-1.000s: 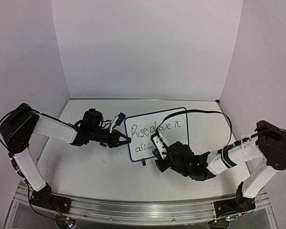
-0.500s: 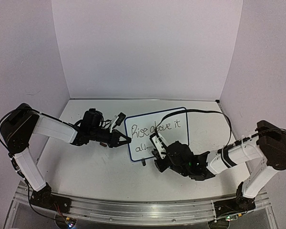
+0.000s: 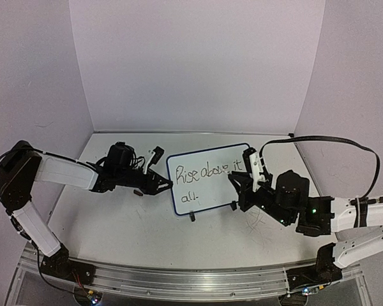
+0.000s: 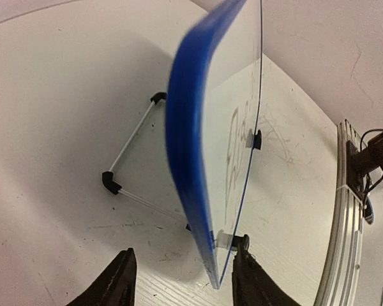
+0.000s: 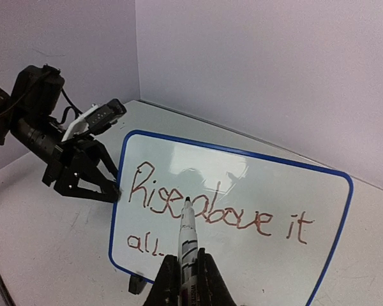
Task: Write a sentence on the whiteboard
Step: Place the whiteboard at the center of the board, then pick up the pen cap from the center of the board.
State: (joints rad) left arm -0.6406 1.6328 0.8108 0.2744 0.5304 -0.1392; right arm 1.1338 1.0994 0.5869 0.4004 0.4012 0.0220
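**With "all" on its row, I judge the writing done**

Since the sentence (image 5: pixel 220 217) reads "Rise above it" on one row and "all" with dots after it on the row beneath, I take the writing step as finished, or all but. The board (image 3: pixel 217 194) stands tilted on its feet in the middle of the tabletop (image 3: pixel 115 223), its face toward my right arm.

My right gripper (image 5: pixel 185 271) is closed around the marker (image 5: pixel 187 236), which points up and away from my wrist with its tip toward the board. Seen from above, that gripper sits low by the board's right edge. I judge the tip is clear of the surface, though I cannot tell for sure. The right arm reaches in from the right, forearm low over the tabletop.

My left gripper (image 4: pixel 184 280) is spread, one finger on each side of the board's lower left edge. A gap shows on the back side, so I judge it brackets the edge and does not pinch it. That arm stretches in low from the left.

The next move calls for holding the tip off the ink, carrying the marker aside, and drawing the left fingers away without nudging the board.
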